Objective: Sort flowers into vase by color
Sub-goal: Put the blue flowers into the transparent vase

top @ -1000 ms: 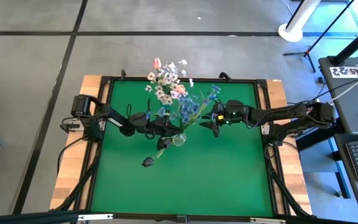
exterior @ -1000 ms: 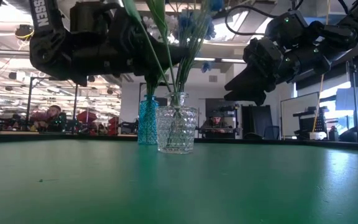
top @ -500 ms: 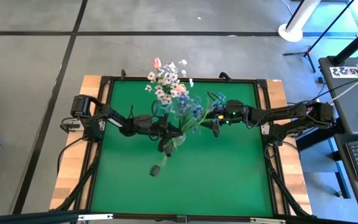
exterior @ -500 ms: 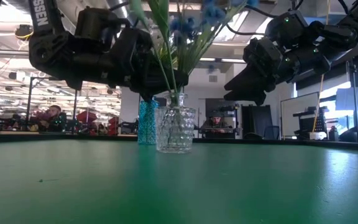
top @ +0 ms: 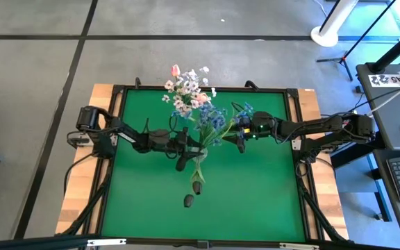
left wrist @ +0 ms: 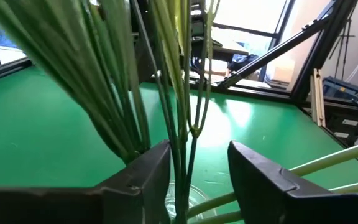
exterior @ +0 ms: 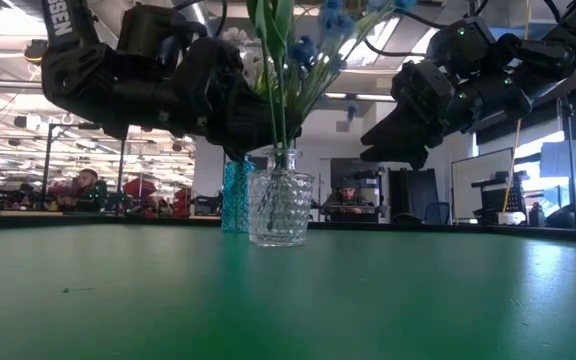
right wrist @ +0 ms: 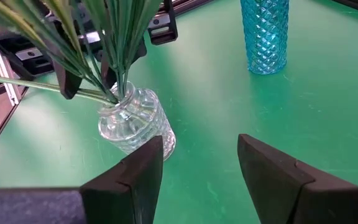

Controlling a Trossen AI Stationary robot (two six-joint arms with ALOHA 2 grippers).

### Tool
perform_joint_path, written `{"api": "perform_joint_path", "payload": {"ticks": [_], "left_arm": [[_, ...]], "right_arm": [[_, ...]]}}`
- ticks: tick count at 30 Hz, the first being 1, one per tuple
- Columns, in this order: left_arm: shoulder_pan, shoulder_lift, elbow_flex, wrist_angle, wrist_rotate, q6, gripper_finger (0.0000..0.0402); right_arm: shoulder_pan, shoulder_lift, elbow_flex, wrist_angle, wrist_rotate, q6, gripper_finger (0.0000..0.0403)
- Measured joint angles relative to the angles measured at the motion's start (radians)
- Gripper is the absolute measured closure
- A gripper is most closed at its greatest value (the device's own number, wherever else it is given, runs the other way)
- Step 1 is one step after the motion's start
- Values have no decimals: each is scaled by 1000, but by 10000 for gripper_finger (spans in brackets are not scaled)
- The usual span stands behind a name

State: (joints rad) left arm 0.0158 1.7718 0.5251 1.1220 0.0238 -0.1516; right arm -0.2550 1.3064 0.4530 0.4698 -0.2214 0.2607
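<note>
Left gripper point(left wrist: 197, 171) sat w/ fingers apart around green stems of the flowers point(top: 198, 111), just above the clear glass vase point(exterior: 280, 207) near table centre (stems stood in it). Right gripper point(right wrist: 197, 165) hovered released nearby, empty. Blue vase point(right wrist: 265, 34) stood behind, apart from the clear one.

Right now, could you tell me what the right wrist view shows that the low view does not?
Only the right wrist view looks down at the clear vase's mouth, with stems fanning out of it. Only the low view shows blue blossoms above the vase, both arms overhead, and people in the room behind. Both show the clear vase upright on the green table and the open right end effector.
</note>
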Motion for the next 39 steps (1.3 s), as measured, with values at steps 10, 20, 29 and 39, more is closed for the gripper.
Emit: {"api": "perform_joint_path", "payload": {"ticks": [10, 20, 29, 39], "left_arm": [[0, -145, 0, -248, -6, -4, 205], [0, -243, 0, -403, -13, -6, 204], [1, -240, 41, -454, -14, -5, 204], [0, -241, 125, -656, -31, -8, 200]], "right_arm": [[0, 0, 0, -1, 0, 0, 198], [0, 0, 0, 0, 0, 0, 198], [0, 0, 0, 0, 11, 0, 198], [0, 0, 0, 0, 11, 0, 198]]}}
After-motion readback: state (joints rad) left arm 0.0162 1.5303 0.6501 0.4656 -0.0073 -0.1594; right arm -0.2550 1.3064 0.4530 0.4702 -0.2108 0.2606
